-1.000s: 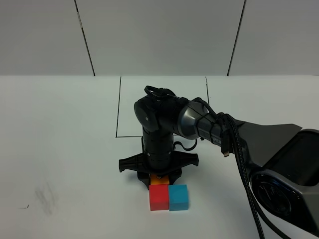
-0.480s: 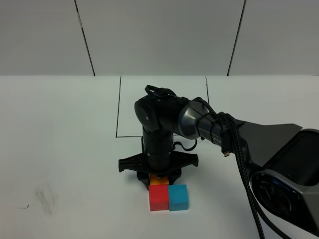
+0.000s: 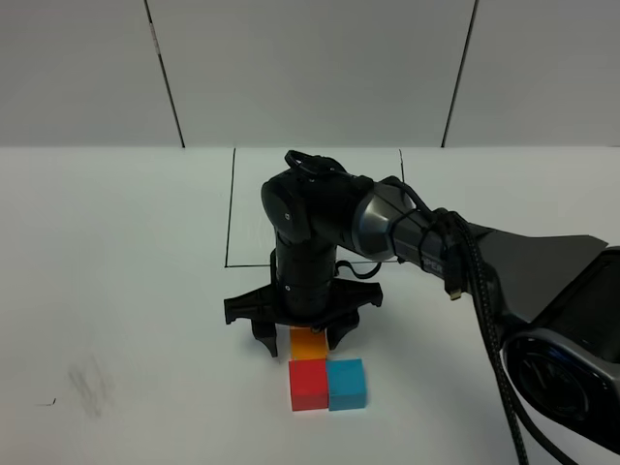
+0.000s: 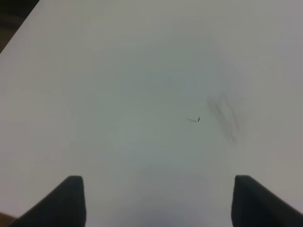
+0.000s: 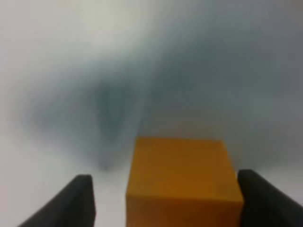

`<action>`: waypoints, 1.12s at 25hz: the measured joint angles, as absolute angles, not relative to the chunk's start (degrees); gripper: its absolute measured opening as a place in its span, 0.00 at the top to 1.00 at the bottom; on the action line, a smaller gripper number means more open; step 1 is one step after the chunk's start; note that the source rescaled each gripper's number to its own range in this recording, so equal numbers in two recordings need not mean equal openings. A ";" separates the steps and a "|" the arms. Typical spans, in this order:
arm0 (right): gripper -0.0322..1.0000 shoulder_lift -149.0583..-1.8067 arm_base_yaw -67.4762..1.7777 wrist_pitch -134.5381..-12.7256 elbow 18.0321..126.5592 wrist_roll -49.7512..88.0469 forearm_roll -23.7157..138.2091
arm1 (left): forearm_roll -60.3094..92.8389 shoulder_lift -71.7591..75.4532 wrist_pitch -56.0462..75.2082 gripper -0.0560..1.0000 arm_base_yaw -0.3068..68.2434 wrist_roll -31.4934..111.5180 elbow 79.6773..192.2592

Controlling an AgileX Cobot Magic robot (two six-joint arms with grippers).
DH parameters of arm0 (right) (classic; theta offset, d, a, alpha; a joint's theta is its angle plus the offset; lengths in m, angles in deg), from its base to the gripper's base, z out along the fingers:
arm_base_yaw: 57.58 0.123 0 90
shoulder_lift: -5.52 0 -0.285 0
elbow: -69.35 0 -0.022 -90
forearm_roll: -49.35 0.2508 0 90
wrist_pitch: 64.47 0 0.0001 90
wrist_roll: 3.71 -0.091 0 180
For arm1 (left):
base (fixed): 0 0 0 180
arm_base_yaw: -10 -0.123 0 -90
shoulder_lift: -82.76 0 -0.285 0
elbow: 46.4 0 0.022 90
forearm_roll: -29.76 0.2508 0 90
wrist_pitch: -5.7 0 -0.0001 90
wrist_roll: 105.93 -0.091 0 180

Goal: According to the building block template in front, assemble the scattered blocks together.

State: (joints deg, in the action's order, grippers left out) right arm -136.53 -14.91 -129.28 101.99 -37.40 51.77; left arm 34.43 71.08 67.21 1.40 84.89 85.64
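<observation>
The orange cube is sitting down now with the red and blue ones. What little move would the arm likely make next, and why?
Probably lift straight up and pull away. The right tool is open, its fingers standing clear on either side of the orange cube, which rests on the table behind the red cube. Nothing is held.

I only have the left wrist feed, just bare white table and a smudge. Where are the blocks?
Observer: The high camera shows the red cube and blue cube touching side by side, with the orange cube directly behind the red one.
Operator: Is the right gripper holding any of them?
Observer: No. The right gripper is open, its fingers either side of the orange cube without gripping it.
Operator: Is the orange one seated squarely?
Observer: From the right wrist camera the orange cube sits flat on the table between the spread fingertips.
</observation>
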 joint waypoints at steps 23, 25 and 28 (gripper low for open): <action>0.00 -96.75 -30.08 -133.97 101.99 -18.07 36.51 | 34.43 71.08 67.21 0.49 1.40 84.89 85.64; 0.00 -92.36 -32.87 -134.04 101.82 -15.15 36.92 | 34.43 71.08 67.21 0.49 1.40 84.89 85.64; 0.00 -85.45 -35.17 -134.08 101.56 -8.77 37.00 | 34.43 71.08 67.21 0.49 1.40 84.89 85.64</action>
